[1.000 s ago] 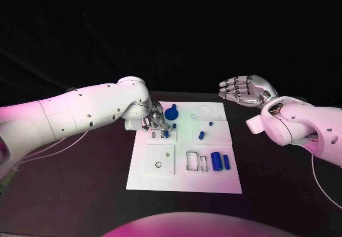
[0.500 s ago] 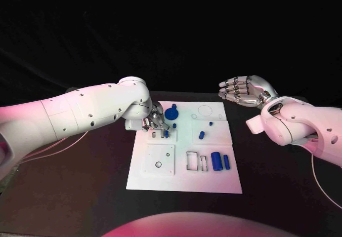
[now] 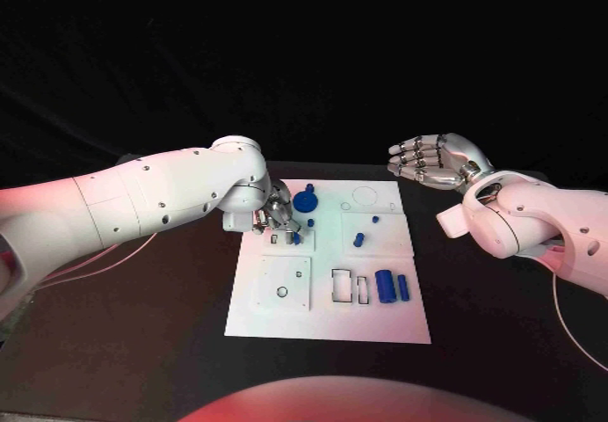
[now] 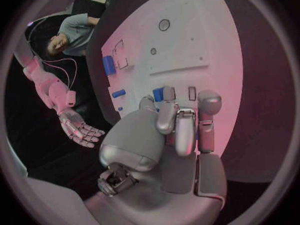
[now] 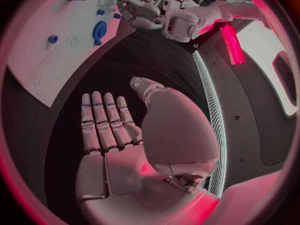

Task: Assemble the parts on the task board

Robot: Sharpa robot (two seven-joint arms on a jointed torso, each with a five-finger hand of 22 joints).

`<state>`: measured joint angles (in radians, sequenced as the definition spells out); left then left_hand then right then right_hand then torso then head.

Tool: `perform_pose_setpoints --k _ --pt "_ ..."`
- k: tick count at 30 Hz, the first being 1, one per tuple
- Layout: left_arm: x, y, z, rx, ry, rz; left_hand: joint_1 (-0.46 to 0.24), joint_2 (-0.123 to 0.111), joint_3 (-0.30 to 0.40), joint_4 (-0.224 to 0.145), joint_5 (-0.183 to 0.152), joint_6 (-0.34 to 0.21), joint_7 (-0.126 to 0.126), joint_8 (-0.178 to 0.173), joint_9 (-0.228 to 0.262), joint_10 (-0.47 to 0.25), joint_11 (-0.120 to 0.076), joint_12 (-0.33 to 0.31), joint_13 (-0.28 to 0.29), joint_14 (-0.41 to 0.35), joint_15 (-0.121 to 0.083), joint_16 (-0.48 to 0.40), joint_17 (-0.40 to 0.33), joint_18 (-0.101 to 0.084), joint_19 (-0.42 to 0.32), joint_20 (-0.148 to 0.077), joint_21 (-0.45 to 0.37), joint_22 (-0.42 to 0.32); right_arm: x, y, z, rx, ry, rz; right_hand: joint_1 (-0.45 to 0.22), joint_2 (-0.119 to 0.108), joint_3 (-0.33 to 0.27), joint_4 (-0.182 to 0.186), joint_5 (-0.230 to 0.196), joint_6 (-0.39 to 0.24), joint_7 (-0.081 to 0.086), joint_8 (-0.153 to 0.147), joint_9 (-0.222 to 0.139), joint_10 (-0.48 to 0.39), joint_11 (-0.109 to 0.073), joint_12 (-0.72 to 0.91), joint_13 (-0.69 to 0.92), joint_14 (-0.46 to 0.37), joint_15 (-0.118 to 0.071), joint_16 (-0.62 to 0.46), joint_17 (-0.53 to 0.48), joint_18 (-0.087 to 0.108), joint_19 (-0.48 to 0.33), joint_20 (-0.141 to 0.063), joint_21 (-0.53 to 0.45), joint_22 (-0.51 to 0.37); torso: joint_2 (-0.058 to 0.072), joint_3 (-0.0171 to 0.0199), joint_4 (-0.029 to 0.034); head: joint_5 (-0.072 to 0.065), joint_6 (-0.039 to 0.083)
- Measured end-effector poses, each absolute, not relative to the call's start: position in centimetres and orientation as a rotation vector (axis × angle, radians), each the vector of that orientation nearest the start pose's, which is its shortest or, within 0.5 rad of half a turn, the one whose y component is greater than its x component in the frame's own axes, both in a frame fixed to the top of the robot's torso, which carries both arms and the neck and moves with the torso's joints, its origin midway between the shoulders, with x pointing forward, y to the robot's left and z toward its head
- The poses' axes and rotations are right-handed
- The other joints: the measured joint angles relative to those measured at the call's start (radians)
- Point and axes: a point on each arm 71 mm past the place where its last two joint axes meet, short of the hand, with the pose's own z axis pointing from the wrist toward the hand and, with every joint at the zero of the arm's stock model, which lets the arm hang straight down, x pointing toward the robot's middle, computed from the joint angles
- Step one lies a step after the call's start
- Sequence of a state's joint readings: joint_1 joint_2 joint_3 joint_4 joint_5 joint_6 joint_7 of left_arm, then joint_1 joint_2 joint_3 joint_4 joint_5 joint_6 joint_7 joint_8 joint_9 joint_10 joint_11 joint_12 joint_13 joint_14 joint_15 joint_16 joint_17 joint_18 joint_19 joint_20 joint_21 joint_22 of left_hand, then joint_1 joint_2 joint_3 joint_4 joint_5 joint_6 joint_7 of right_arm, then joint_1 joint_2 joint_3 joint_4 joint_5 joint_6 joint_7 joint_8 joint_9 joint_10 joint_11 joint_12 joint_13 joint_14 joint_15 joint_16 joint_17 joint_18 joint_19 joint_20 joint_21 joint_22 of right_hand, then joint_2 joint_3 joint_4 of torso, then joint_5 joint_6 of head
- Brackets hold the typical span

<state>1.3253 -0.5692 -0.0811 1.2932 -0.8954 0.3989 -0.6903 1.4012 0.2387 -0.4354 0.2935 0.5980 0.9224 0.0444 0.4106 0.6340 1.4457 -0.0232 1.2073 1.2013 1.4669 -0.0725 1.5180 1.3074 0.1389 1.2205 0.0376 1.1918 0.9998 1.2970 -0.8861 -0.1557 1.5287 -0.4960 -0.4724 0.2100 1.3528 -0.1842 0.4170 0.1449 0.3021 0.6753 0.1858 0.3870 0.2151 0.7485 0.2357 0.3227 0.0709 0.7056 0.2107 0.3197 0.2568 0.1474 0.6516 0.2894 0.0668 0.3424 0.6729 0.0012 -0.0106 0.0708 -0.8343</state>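
Note:
The white task board (image 3: pixel 327 308) lies in the middle of the black table. My left hand (image 3: pixel 278 217) is over the board's far left part, thumb and a finger pinching a small blue block (image 4: pixel 159 93) beside a narrow slot (image 4: pixel 192 93). The same block (image 3: pixel 294 236) pokes out under the fingertips in the head view. Just beyond the hand stands a round blue knob (image 3: pixel 306 204). My right hand (image 3: pixel 430 161) hovers past the board's far right corner, fingers spread and palm bare (image 5: pixel 119 135).
On the board lie a small blue ring (image 3: pixel 344 207), a short blue peg (image 3: pixel 358 238) and two blue cylinders (image 3: pixel 384 287) near the right edge beside rectangular cutouts (image 3: pixel 343 286). A square plate with holes (image 3: pixel 285 283) sits at the near left.

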Motion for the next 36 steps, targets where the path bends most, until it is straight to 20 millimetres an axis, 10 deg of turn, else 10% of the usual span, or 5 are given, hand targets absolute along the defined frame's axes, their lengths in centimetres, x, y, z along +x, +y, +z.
perform_pose_setpoints --k 25,27,29,31,36 --pt "51.42 14.48 -20.45 -0.107 2.584 -0.320 0.119 -0.023 0.260 0.002 -0.185 -0.003 0.006 0.006 -0.031 0.001 0.000 -0.004 0.000 0.000 -0.005 0.000 0.000 0.000 -0.004 -0.004 0.000 0.027 49.11 -22.98 -17.40 0.655 1.569 1.128 -0.004 0.004 0.000 0.000 0.004 0.000 0.000 0.004 -0.001 0.004 0.004 0.000 -0.002 0.000 0.000 -0.004 -0.003 0.000 -0.007 0.000 0.000 -0.006 0.000 0.0002 0.0000 0.002 -0.006" --pt "51.42 14.45 -20.40 -0.109 2.586 -0.324 0.114 -0.070 0.354 0.003 -0.186 -0.008 0.011 0.006 -0.038 0.001 0.000 -0.012 -0.009 0.001 -0.004 0.000 0.000 0.000 -0.004 -0.004 0.000 0.031 49.11 -22.95 -17.42 0.655 1.571 1.129 -0.004 0.004 0.000 0.000 0.004 0.000 0.000 0.004 -0.001 0.004 0.004 0.000 -0.002 0.000 0.000 -0.004 -0.003 0.000 -0.007 0.000 0.000 -0.006 0.000 0.0002 0.0000 0.002 -0.007" --pt "51.41 14.46 -20.41 -0.111 2.587 -0.326 0.035 -0.202 0.603 0.008 -0.186 -0.010 0.013 0.020 -0.045 0.002 -0.002 0.001 -0.382 0.002 -0.003 0.000 0.000 0.000 -0.006 -0.006 -0.008 0.041 49.12 -22.94 -17.45 0.656 1.573 1.129 -0.004 0.004 0.000 0.000 0.004 0.000 0.000 0.004 -0.001 0.007 0.000 0.000 -0.002 0.000 0.000 -0.004 -0.004 0.000 -0.007 0.000 0.000 -0.008 0.000 0.0002 0.0000 0.003 -0.007" --pt "51.37 14.51 -20.56 -0.113 2.591 -0.324 -0.027 -0.286 0.775 0.011 -0.186 -0.013 0.016 0.039 -0.043 0.004 -0.004 0.001 -0.376 0.003 -0.005 0.000 0.000 0.000 -0.006 -0.006 -0.008 0.048 49.12 -22.93 -17.49 0.656 1.575 1.129 -0.008 0.000 0.000 0.000 0.004 0.000 0.000 0.004 -0.001 0.007 0.000 0.000 -0.002 0.000 0.000 -0.004 -0.004 0.000 -0.007 0.000 0.000 -0.008 0.000 0.0004 0.0000 0.004 -0.007" --pt "51.27 14.63 -20.83 -0.119 2.599 -0.322 -0.135 -0.381 0.980 -0.006 -0.182 -0.019 0.014 0.093 -0.006 0.004 -0.004 -0.001 -0.003 0.002 -0.007 0.000 0.000 0.000 -0.006 -0.006 -0.012 0.062 49.12 -22.91 -17.56 0.657 1.579 1.129 -0.008 0.000 0.000 0.000 0.004 0.000 0.000 0.004 -0.001 0.007 0.000 0.000 -0.002 0.000 0.000 -0.004 -0.004 0.000 -0.007 0.000 0.000 -0.009 0.000 0.0005 0.0000 0.005 -0.007"
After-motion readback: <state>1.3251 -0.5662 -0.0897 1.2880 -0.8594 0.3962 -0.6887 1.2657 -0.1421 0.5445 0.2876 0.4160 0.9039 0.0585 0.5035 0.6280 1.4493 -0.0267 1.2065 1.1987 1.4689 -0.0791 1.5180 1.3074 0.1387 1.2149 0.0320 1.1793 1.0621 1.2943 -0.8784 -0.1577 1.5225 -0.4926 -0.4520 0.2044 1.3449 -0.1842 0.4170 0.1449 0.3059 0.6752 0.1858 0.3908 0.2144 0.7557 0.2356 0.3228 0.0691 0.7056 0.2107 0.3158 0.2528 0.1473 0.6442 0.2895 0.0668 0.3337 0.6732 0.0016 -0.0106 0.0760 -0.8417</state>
